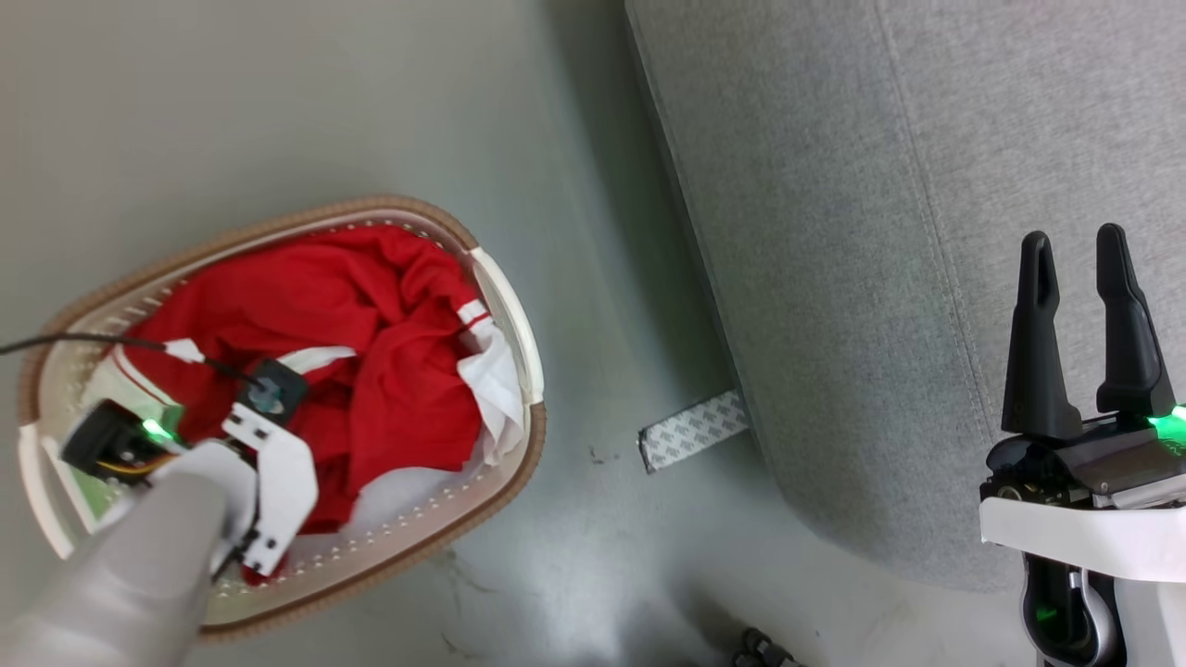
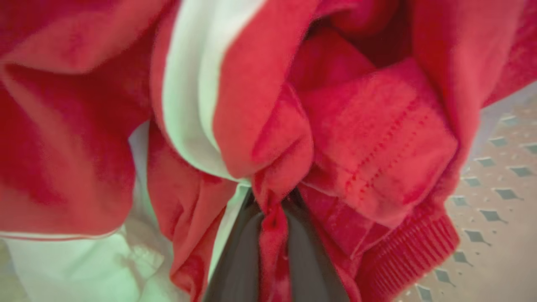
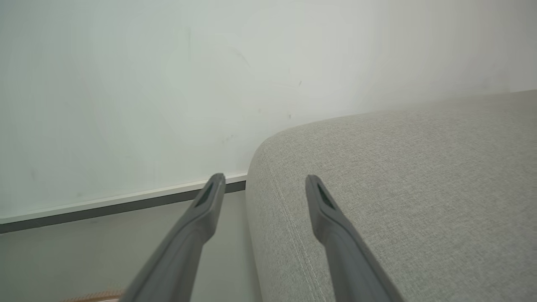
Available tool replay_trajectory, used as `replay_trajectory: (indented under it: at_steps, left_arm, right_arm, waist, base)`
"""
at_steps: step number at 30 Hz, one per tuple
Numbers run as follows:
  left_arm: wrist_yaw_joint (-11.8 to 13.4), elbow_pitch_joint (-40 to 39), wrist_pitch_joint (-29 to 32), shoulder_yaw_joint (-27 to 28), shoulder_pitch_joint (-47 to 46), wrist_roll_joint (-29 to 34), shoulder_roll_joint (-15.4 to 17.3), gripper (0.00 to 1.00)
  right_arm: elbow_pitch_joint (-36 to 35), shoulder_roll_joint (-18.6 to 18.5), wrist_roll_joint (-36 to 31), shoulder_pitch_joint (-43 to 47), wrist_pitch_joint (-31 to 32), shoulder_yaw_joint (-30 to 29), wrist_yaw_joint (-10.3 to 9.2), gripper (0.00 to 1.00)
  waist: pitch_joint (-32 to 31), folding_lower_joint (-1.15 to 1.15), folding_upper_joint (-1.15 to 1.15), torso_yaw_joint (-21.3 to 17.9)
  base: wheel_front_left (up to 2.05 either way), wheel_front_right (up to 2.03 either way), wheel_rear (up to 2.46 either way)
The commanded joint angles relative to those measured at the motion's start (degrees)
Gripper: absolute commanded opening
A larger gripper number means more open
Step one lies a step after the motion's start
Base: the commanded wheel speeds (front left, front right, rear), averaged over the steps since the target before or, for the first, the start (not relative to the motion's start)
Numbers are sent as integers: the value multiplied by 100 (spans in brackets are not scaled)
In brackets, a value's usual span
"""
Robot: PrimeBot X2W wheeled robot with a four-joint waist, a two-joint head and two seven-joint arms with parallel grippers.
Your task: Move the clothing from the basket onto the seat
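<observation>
Red clothing (image 1: 371,352) all bunched up inside the basket (image 1: 516,320)

The basket's on the floor (image 1: 278,93), off to the left of the seat (image 1: 834,232) and not touching it. In our left wrist view, our left gripper (image 2: 273,214) is clamped on a fold of the red fabric. Our right gripper (image 1: 1079,245) hovers over the seat, fingers spread apart.

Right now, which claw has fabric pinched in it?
The left claw, down in the basket, shut on a fold of red clothing. The right claw stands open and empty by the seat.
</observation>
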Motion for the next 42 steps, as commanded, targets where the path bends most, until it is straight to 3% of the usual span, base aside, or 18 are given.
replay_trajectory:
  at_steps: [1, 8, 15, 26, 34, 42]
  left_arm:
    - [7, 16, -62, -5, 68, -87, -33, 0]
    - [8, 125, -620, 105, 235, -409, -491, 0]
    - [8, 84, -1259, 17, 634, -768, -1075, 0]
    - [8, -549, -1976, -125, 1282, -1627, -1564, 0]
    - [54, -1392, -2147, 70, 1417, -1903, -1616, 0]
    - [449, -2928, -1971, 458, 1242, -2105, -1261, 0]
  right_arm:
    - [17, 0, -52, 29, -21, -36, -14, 100]
    - [201, -2, -326, 19, -21, -200, -14, 100]
    - [555, -6, -777, 172, -20, -371, -14, 100]
    - [1053, -8, -1177, 584, -20, -486, -14, 100]
    - [1237, -8, -1202, 978, -20, -523, -14, 100]
    - [1273, -6, -1101, 1228, -21, -381, -14, 100]
  waist:
    - [-121, -1, 0, 53]
    - [-866, -1, 0, 460]
    - [-1966, -1, 0, 1145]
    - [-3656, -1, 0, 1977]
    - [-4435, -1, 0, 2333]
    - [-4712, -1, 0, 2585]
  base:
    - [0, 0, 0]
    - [0, 0, 0]
    - [0, 0, 0]
    - [0, 0, 0]
    - [0, 0, 0]
    - [0, 0, 0]
